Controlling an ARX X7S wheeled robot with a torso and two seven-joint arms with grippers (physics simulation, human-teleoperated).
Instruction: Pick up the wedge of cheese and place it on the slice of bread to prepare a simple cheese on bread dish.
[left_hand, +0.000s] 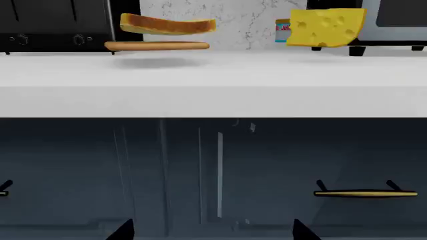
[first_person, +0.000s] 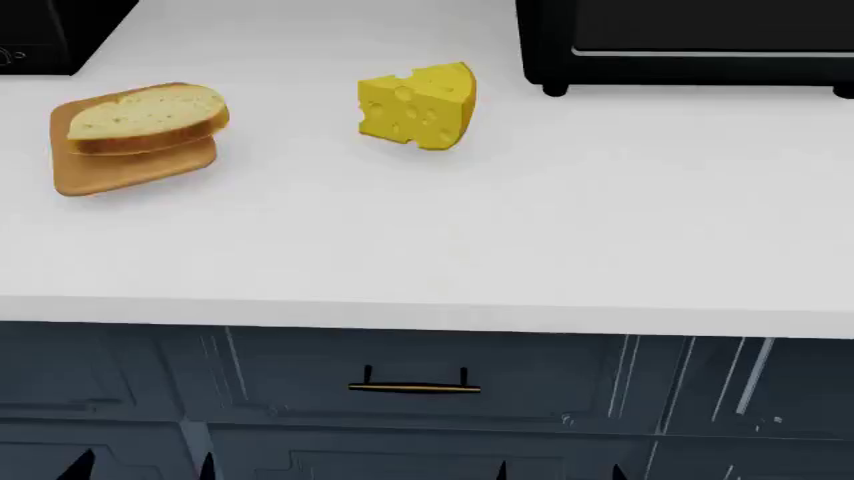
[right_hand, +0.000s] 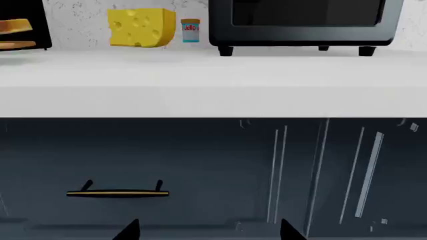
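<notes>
The wedge of cheese (first_person: 418, 106), bright yellow with round holes, stands on the white counter (first_person: 427, 230) left of the middle; it also shows in the left wrist view (left_hand: 326, 28) and the right wrist view (right_hand: 141, 27). The slice of bread (first_person: 147, 118) lies on a flat tan wooden board (first_person: 127, 172) at the far left, and shows in the left wrist view (left_hand: 167, 25). My left gripper (first_person: 140, 466) and right gripper (first_person: 558, 470) are open and empty, low in front of the dark cabinet, well below the counter top. Only their fingertips show.
A black oven (first_person: 687, 45) stands at the counter's back right, right of the cheese. A black appliance (first_person: 47, 30) is at the back left. A small jar (right_hand: 190, 31) stands against the wall behind the cheese. A drawer handle (first_person: 414, 386) is on the cabinet front.
</notes>
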